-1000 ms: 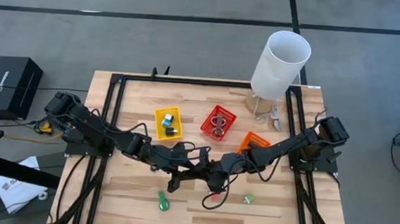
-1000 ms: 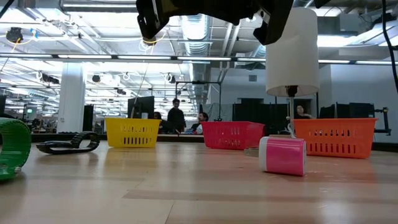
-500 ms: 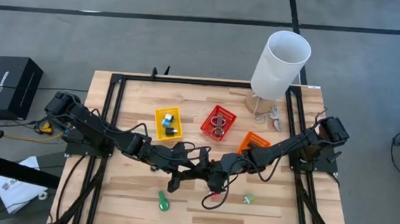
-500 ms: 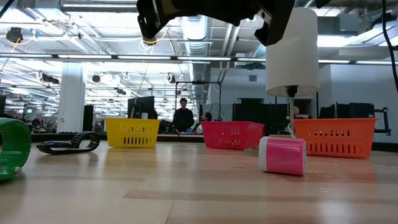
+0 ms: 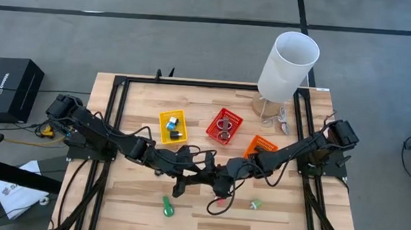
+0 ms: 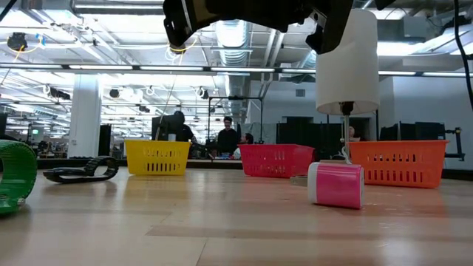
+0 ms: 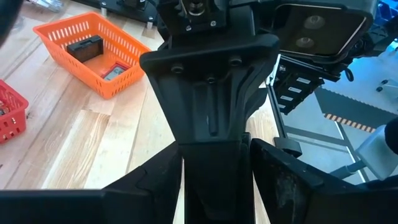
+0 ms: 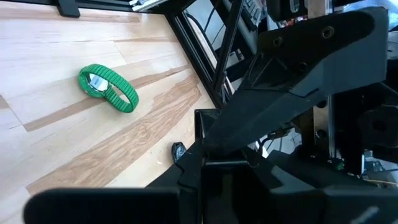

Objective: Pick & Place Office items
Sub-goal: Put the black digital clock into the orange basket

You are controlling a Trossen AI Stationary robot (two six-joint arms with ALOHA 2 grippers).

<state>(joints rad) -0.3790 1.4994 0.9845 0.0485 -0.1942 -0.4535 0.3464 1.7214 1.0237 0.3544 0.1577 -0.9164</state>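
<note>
Both arms fold inward over the middle of the table. My left gripper [image 5: 184,180] and my right gripper [image 5: 222,185] hang close together, facing each other, above the wood. Each wrist view is mostly filled by the other arm's gripper. A green band-shaped item [image 5: 168,207] [image 8: 109,88] lies on the table near its near edge. A pink item [image 5: 220,201] [image 6: 336,185] and a small green item [image 5: 256,204] lie to its right. A small black item [image 8: 178,149] lies near the green band. More small items sit inside the bins.
The yellow bin [image 5: 173,126], red bin [image 5: 224,126] and orange bin [image 5: 261,146] stand in a row behind the grippers. A tall white cylinder [image 5: 289,63] stands on a wooden base at the far right corner. People [image 6: 228,137] are in the room beyond the table.
Both arms and all the items have kept still. Only people in the room behind the table have moved.
</note>
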